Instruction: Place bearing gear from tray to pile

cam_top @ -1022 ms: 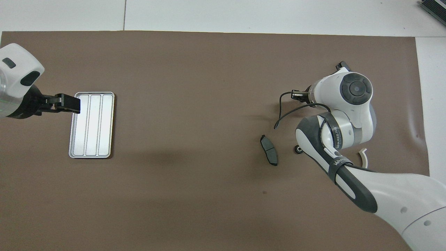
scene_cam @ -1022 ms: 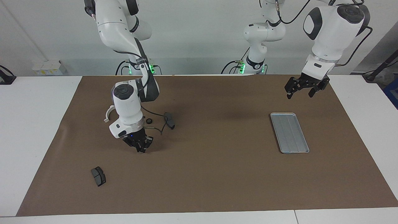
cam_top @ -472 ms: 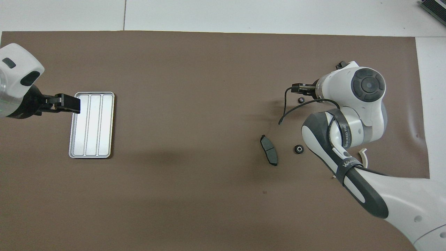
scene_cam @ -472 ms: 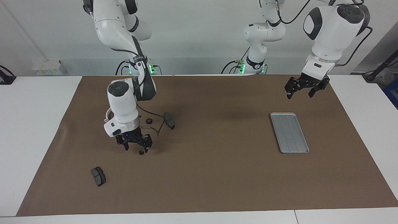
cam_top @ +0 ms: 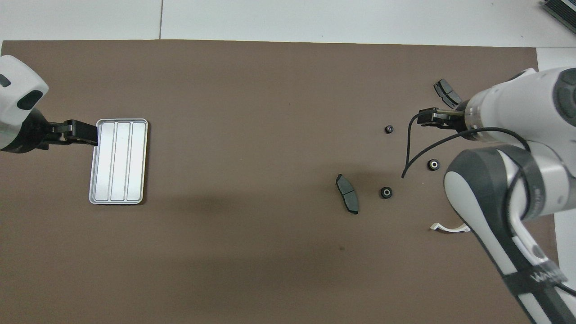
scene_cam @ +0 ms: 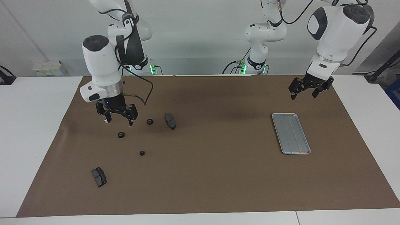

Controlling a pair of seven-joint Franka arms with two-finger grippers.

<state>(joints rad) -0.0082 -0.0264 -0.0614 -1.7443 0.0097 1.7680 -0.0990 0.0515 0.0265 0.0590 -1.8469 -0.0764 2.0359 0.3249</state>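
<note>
The bearing gear (scene_cam: 142, 153) (cam_top: 389, 129), a small black ring, lies free on the brown mat in the pile, with nothing gripping it. Two more black rings (scene_cam: 121, 134) (scene_cam: 150, 121) lie nearer to the robots. Around them are two dark brake pads (scene_cam: 170, 121) (scene_cam: 99, 177) and a white bracket (cam_top: 450, 227). My right gripper (scene_cam: 118, 121) (cam_top: 434, 117) hangs open and raised over the pile, holding nothing. The silver tray (scene_cam: 290, 132) (cam_top: 118, 161) has nothing in it. My left gripper (scene_cam: 303, 95) (cam_top: 85, 132) waits open in the air by the tray.
The brown mat (scene_cam: 218, 175) covers most of the white table. A black cable (cam_top: 409, 153) loops down from the right wrist over the pile. The white bracket is mostly hidden by the right gripper in the facing view.
My right gripper opened, left the bearing gear on the mat, then rose and drew back toward the robots. A ring it had hidden now shows. The left arm barely moved.
</note>
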